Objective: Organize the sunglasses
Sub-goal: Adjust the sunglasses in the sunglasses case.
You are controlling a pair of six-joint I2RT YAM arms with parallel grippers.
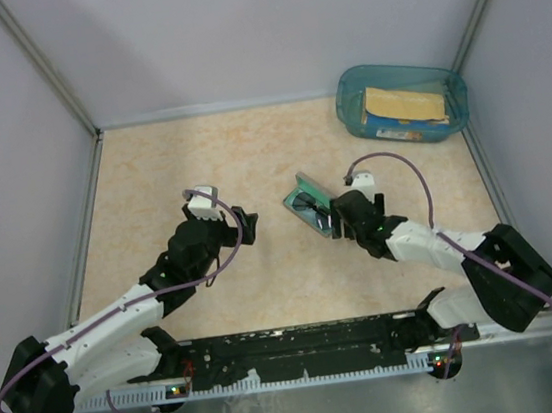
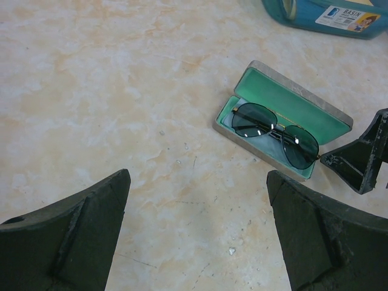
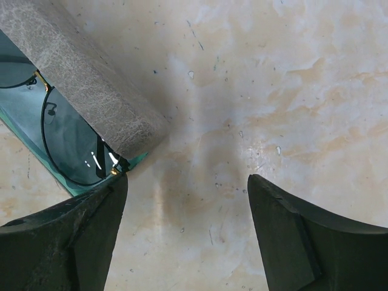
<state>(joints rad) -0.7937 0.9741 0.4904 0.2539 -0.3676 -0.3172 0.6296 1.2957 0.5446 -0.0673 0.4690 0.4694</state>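
The sunglasses point(image 2: 274, 131) lie lenses-up inside the open, green-lined case point(image 2: 297, 109) at mid-desk point(image 1: 199, 155), with a blue bin point(image 1: 402, 100) at 1 o'clock. The right fingers point(image 3: 303, 230), spread and holding nothing, sit just beside the case's 4 o'clock end. The left fingers point(image 2: 91, 224), spread wide and empty, hover apart at its 9 o'clock.

Top external: high above near edge of table point(image 1: 200, 165), behind arm bases point(image 1: 170, 366), tilted toward far edge; whole surface in frame. Left wrist: low, close, looks past left gripper point(image 2: 198, 179) toward far right corner; open case point(image 2: 291, 103), sunglasses point(image 2: 251, 119), blue bin point(image 2: 315, 12) ahead. Right wrist: closest, aimed almost straight down; case end, one lens at left. All views share case and sunglasses.
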